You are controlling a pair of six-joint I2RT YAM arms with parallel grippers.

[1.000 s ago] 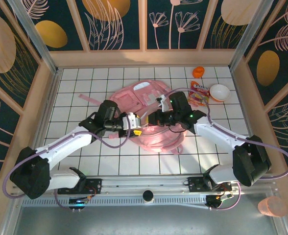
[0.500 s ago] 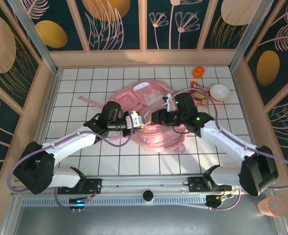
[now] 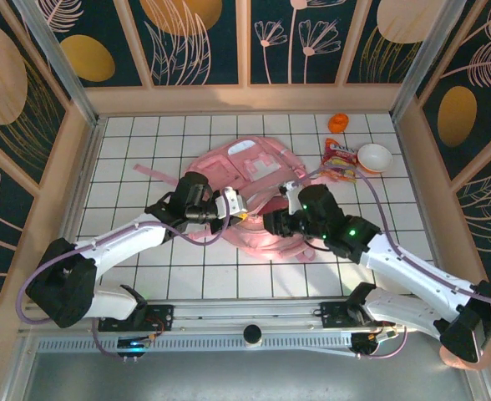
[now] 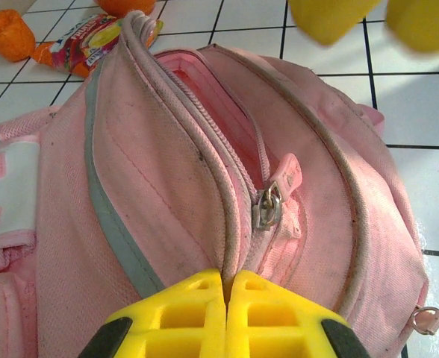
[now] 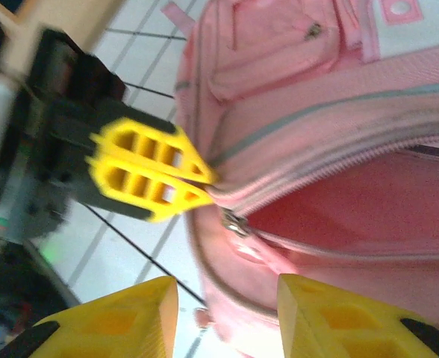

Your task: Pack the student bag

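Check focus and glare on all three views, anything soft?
Left wrist: pink backpack and zip pull sharp; right end effector at the top edge is out of focus. Right wrist: left side smeared and dark, left end effector somewhat blurred, own yellow fingers soft. Top external: even light, pale glare on the back ledge, posts lean from lens distortion.

No legible text — none anywhere

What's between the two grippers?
In the right wrist view, the metal zip slider of the pale pink backpack lies between the open right gripper and the shut left gripper.
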